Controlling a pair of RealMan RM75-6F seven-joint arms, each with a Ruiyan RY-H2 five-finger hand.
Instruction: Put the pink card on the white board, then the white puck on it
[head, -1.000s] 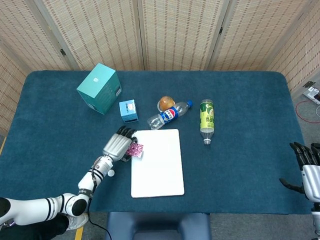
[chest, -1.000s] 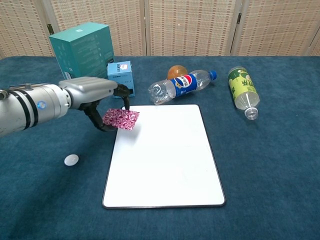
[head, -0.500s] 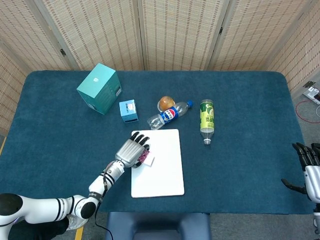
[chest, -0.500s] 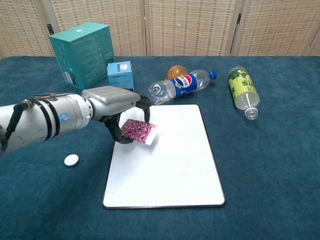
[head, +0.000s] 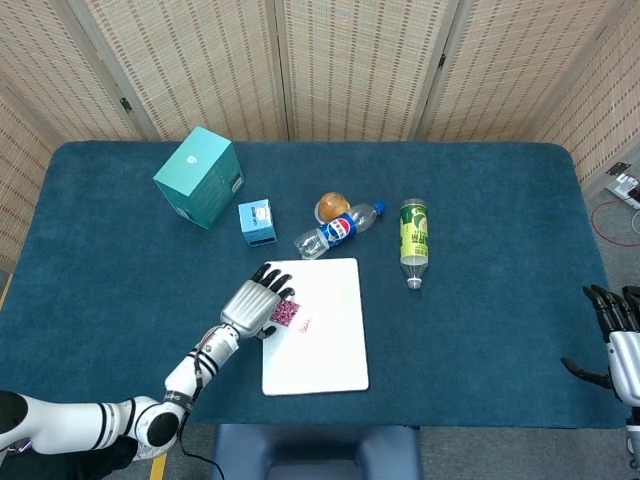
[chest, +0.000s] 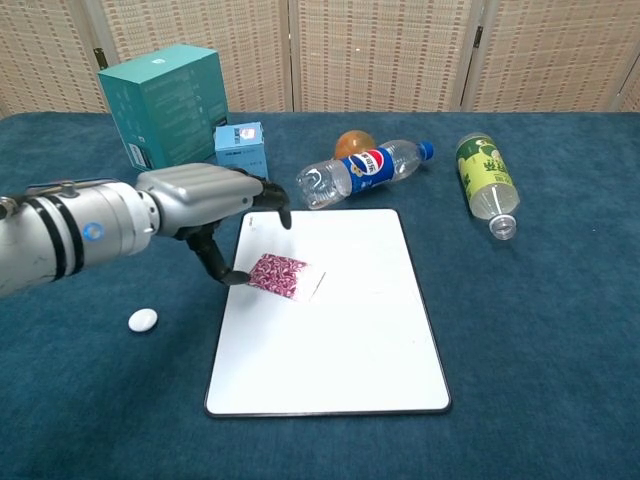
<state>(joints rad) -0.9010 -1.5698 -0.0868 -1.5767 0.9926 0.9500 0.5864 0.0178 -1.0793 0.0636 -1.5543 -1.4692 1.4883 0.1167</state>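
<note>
Now the left hand (chest: 212, 200) hovers fingers-spread, holding nothing, over the pink card (chest: 283, 275) lying on the white board (chest: 340, 340).

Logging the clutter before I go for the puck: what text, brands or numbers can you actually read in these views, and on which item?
Clear bottle: red-white-blue round logo that looks like Pepsi's; its lettering is too small to read.
Green-labelled bottle: print on the label, too blurred to read.
Small blue box: a printed graphic, not legible.
Teal box: a small mark on top, not legible.
Pink card: pattern, plus pink print on its white end, too blurred to read.
</note>
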